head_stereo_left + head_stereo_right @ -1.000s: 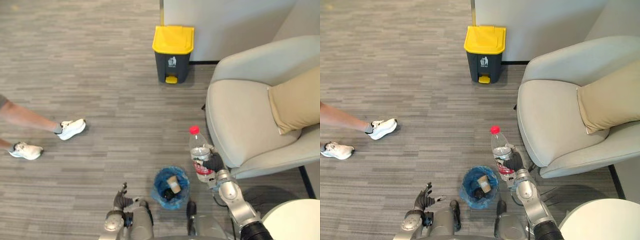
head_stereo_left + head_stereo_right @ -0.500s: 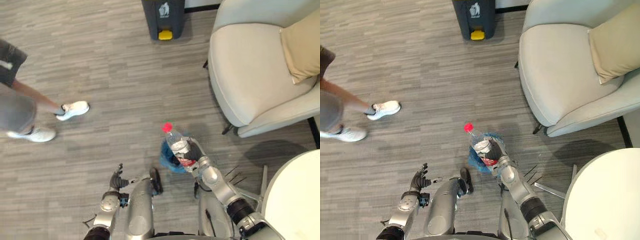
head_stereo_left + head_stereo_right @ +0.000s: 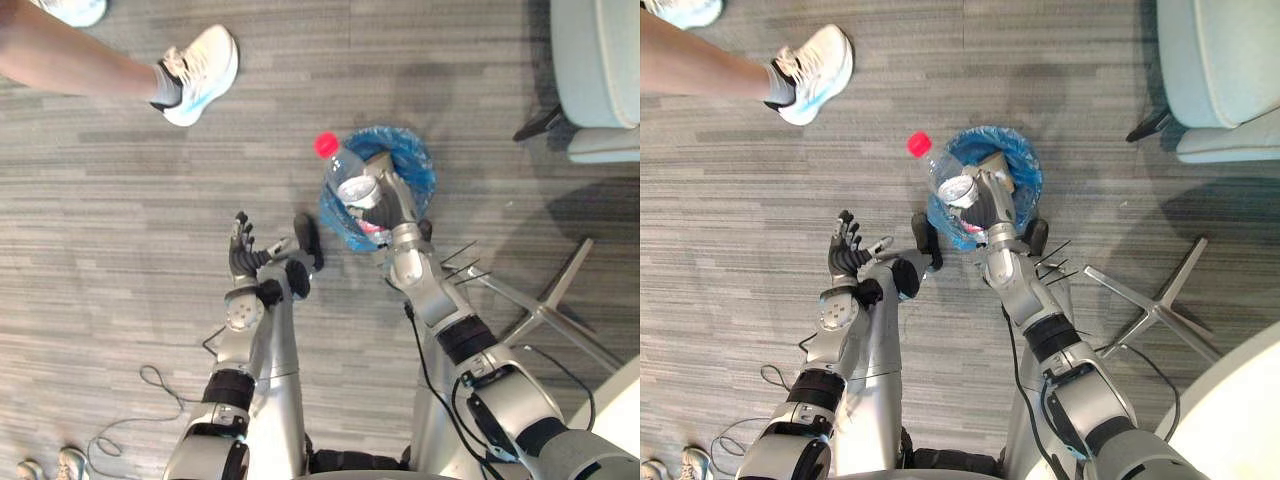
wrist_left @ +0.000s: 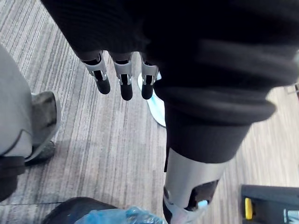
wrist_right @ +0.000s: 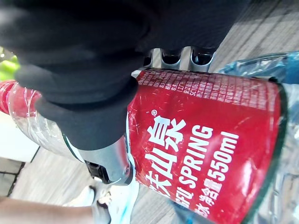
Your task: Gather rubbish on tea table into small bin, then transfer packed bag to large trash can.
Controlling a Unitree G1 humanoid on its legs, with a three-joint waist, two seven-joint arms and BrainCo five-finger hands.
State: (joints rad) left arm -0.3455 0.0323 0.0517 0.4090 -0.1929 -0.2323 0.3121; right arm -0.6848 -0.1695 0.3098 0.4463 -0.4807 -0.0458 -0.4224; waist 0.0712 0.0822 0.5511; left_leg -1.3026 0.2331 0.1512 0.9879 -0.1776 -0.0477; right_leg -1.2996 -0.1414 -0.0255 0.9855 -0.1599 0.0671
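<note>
Now the right hand [image 3: 393, 207] has its fingers curled round the red-capped bottle [image 3: 347, 180], tilted above the blue-lined small bin [image 3: 421, 168]. The left hand [image 3: 243, 258] hovers nearby, fingers straight and apart.

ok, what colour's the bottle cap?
Red cap on the clear plastic bottle; clearest in the left eye view.

The water bottle [image 3: 349, 180] and the right hand [image 3: 393, 206] curled round it cover much of the blue-bagged small bin [image 3: 420, 168], so its contents cannot be told; the armchair [image 3: 596, 60] is cut by the upper edge; the person is cut off above a leg [image 3: 70, 62] and shoe [image 3: 203, 68]; the white table [image 3: 1245, 395] is clipped at the corner.
</note>
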